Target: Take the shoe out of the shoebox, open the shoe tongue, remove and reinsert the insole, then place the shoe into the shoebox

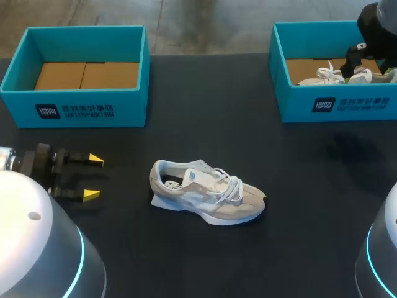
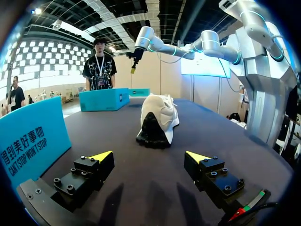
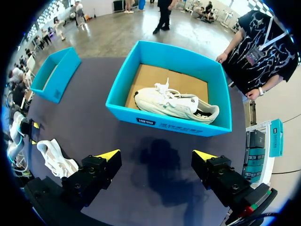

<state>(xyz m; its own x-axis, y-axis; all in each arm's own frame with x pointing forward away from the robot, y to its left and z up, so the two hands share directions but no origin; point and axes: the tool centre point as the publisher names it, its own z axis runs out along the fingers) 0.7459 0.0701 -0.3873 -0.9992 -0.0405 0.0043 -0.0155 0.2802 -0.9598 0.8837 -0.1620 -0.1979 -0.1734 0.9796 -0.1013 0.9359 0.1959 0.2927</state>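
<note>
- The shoe [image 1: 208, 194] stands on its sole in the middle of the table [image 1: 205, 261], outside both boxes. Its heel points left, its toe right, and its laces lie loose over the tongue.
- A pale flat edge shows at the near side of the heel. I cannot tell whether that is the insole.
- The left gripper [image 1: 93, 177] sits low at the near left, aimed at the heel and well apart from it, its jaws released and empty.
- The left shoebox [image 1: 74, 108] at the far left holds nothing.
- The right shoebox [image 1: 335, 105] at the far right holds a second shoe [image 3: 176, 104].
- The right gripper [image 3: 156, 155] hangs above that box, its jaws spread and holding nothing.
- Likely risks:
  - A one-sided push at the heel could slide the light shoe instead of gripping it.
  - Loose laces could snag a fingertip at the tongue.
  - The right arm could go down on the wrong shoe.
</note>
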